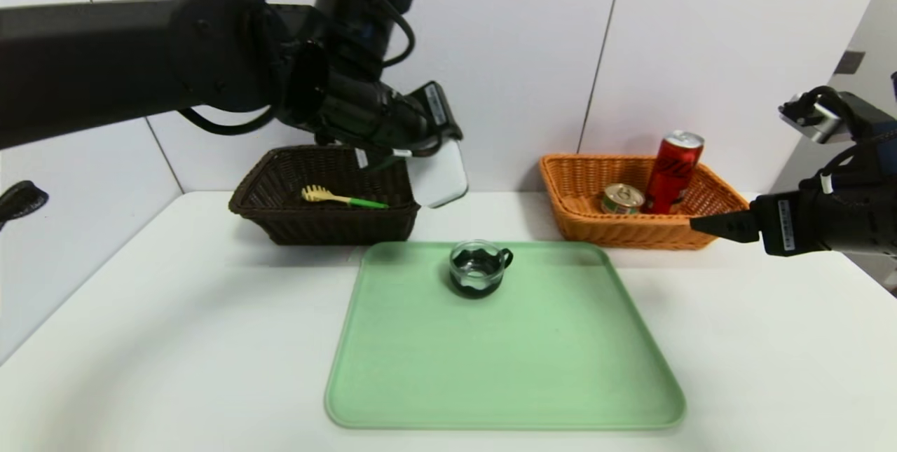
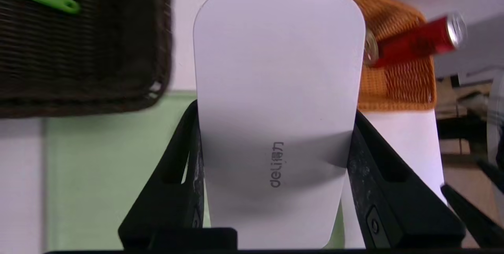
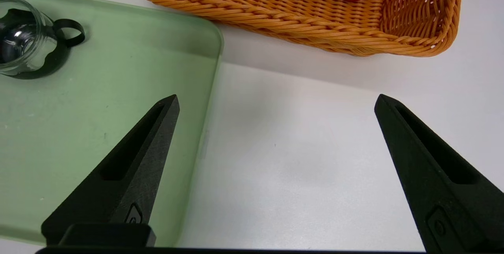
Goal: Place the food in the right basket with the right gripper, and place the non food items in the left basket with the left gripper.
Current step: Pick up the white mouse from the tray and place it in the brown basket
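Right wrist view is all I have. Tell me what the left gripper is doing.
Observer: The left gripper is shut on the flat white rounded oblong case, raised beside the dark brown woven wicker basket.
Operator: Report what that basket holds.
Observer: The yellow pasta spoon with a green handle lies inside.
Operator: Confirm how the red can stands.
Observer: The tall slim red drink can stands upright in the orange woven wicker basket, beside the short round tin with a gold lid.
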